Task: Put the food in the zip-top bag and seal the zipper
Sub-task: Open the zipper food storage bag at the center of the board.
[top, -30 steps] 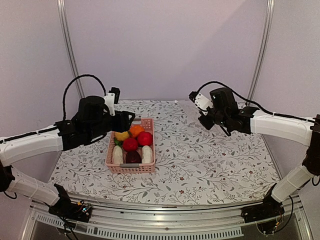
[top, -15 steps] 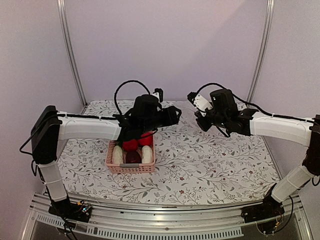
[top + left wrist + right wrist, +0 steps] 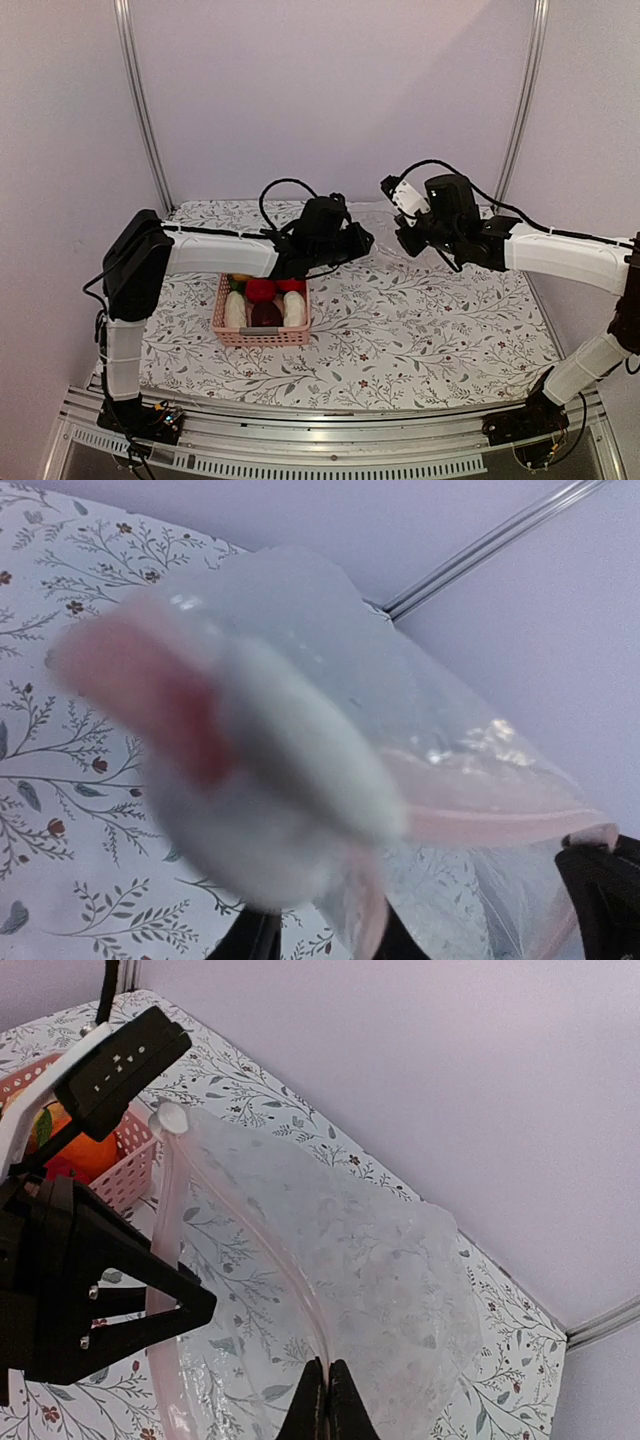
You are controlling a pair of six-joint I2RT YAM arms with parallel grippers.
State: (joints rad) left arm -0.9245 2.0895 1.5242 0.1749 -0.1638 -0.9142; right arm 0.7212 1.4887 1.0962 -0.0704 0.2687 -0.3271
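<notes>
Top external view: the left gripper reaches past the pink basket to the zip-top bag; I cannot tell its jaw gap. It has swung farther right than before. The right gripper pinches the zipper. The food sits in the basket.

glossy clear plastic zip-top bag

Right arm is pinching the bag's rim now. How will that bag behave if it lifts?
The zip-top bag will probably sag and fold: it is thin, clear, crinkled film. It looks light, likely shifting easily. Its glossy surface may slip from the right gripper, which pinches only the zipper.
</notes>
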